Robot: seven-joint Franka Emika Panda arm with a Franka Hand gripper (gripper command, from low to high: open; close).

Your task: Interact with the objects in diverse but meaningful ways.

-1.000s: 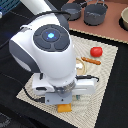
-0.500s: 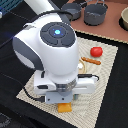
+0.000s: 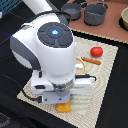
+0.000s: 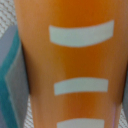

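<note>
The arm is holding still down low, and its white housing is now covering most of the woven placemat [image 3: 102, 75] on the dark counter [image 3: 117, 105], so the end effector [image 3: 63, 100] is sitting right down at the mat's near edge. Just an orange corner of the bread loaf [image 3: 63, 107] is peeking out beneath it in the exterior view. In the wrist view the bread loaf [image 4: 75, 60], orange with pale curved slash marks, is filling nearly the whole picture, with one grey and teal finger [image 4: 11, 85] lying along its side; the loaf is most likely being squeezed.

This is probably the start of a grasp of the loaf, with the gripper just closed on it.

The red tomato [image 3: 96, 51] is lying near the mat's far edge, with a slim orange toy [image 3: 91, 61] just beside it, both well apart from the arm. The grey pots [image 3: 92, 12] are standing beyond the mat.
</note>
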